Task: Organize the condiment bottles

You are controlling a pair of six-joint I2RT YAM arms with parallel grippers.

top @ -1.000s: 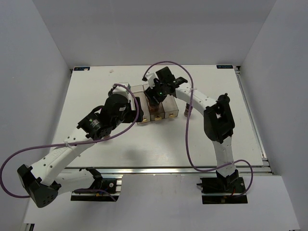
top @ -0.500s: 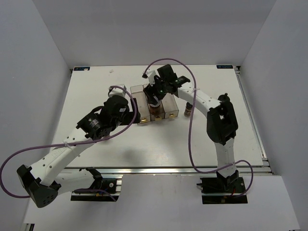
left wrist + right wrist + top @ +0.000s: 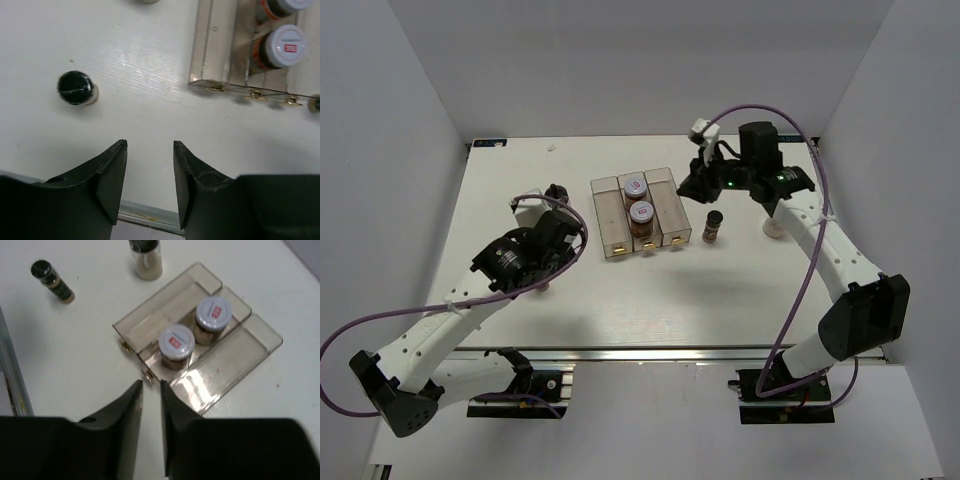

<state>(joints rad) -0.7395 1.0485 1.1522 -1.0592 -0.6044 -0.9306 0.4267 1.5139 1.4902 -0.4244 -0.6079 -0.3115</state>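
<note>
A second ago our right fingers [image 3: 127,410] were down over the middle compartment of the tray [image 3: 608,215], and our left fingers [image 3: 112,170] sat close against the tray's left wall. Now both have pulled away. The right ones hang off to the right of the tray, and the left ones have backed off to its left, toward the near side. The right fingers are drawn almost together, with only a slit between them, and carry nothing. The left fingers stand apart and are empty too.

The far wide jar [image 3: 635,185] and the near wide jar [image 3: 641,212] stand upright, one behind the other, in the tray's middle compartment, so we judge that pair sorted. The two outer compartments hold nothing.

Four jars seem to remain on the worktop [image 3: 700,300]. A slim jar [image 3: 713,226] stands just right of the tray. Further right, a pale shape [image 3: 773,232] half hidden by the right arm [image 3: 820,235] is probably a white jar, though we cannot be sure. Left of the tray stand a white jar [image 3: 145,257] with a dark cap and a second slim jar [image 3: 50,280], well apart from each other. We judge the slim jar right of the tray the easiest next pick for the right fingers.
</note>
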